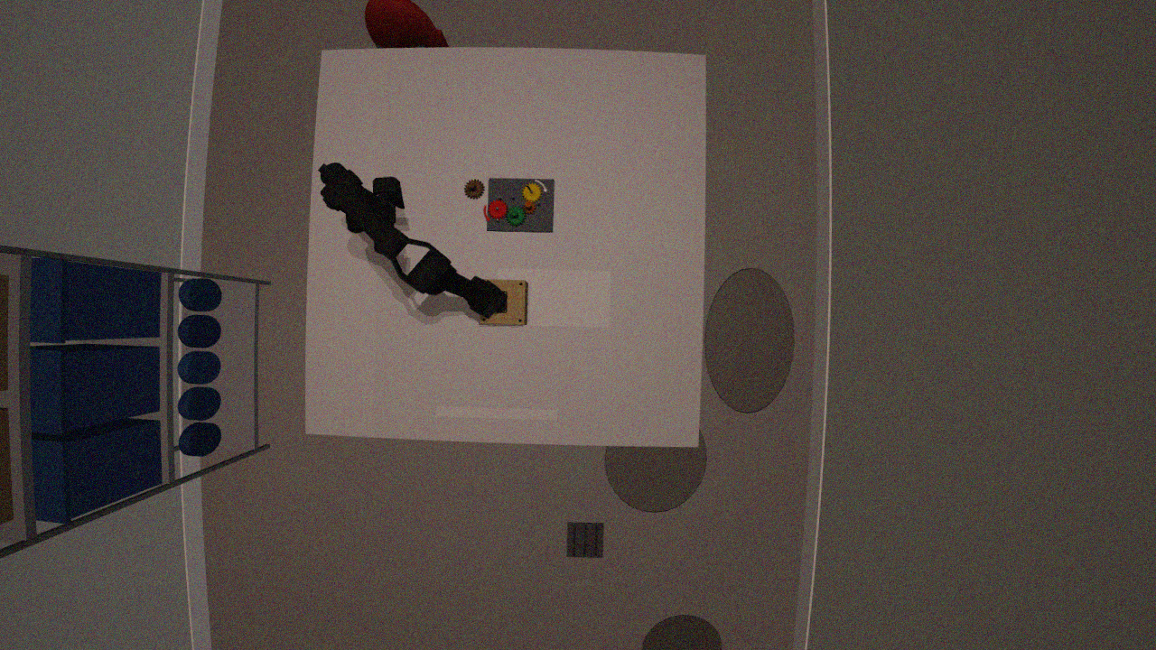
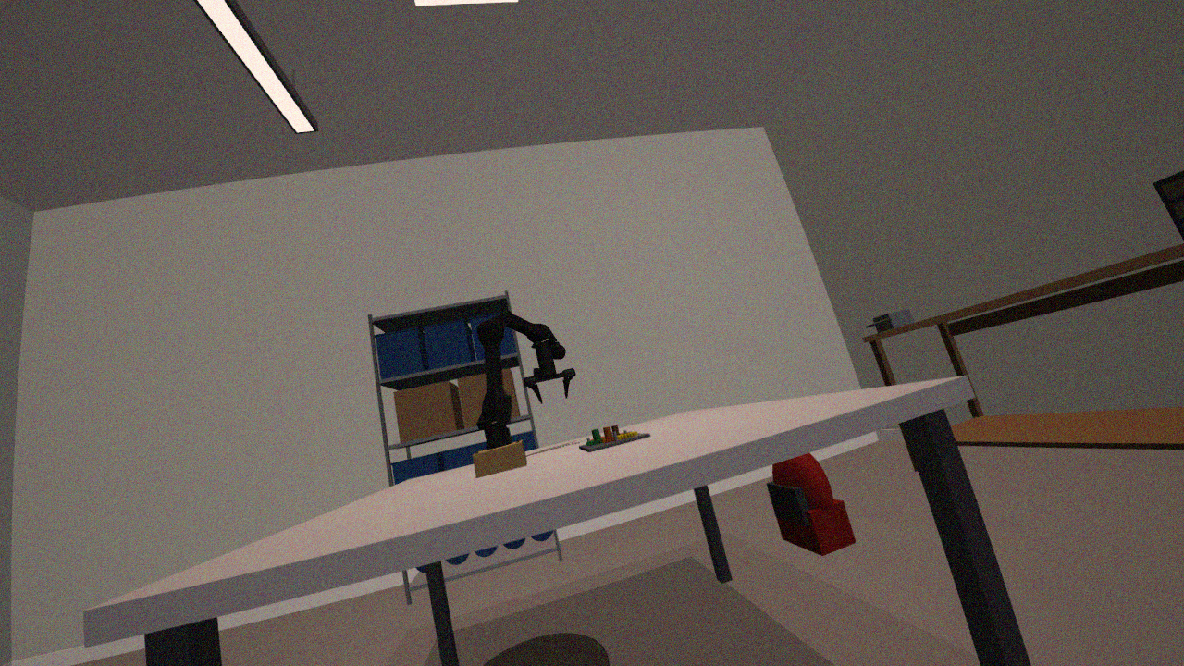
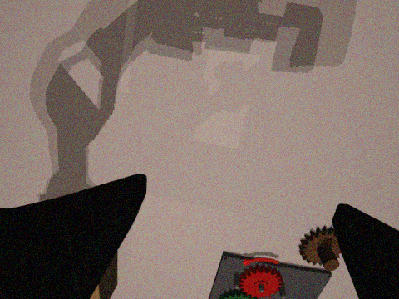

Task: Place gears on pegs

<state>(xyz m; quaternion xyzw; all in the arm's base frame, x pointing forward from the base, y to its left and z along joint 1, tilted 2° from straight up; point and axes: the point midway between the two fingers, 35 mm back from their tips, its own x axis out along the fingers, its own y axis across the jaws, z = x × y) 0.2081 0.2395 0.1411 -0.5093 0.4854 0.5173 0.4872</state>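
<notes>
Noted end effector (image 1: 389, 193) (image 2: 553, 399) (image 3: 241, 198) wide open, empty. Saw brown gear (image 1: 469, 192) (image 2: 615, 429) (image 3: 312, 249) loose on table (image 1: 630, 145) (image 2: 678, 430) (image 3: 187, 124), just beside grey board (image 1: 543, 222) (image 2: 616, 443) (image 3: 220, 270). Feared slipping teeth from green gear (image 1: 516, 216) (image 2: 596, 436) (image 3: 234, 296) or orange gear (image 1: 529, 208) (image 2: 608, 434), both on board, if poorly seated (flatness unconfirmed).
</notes>
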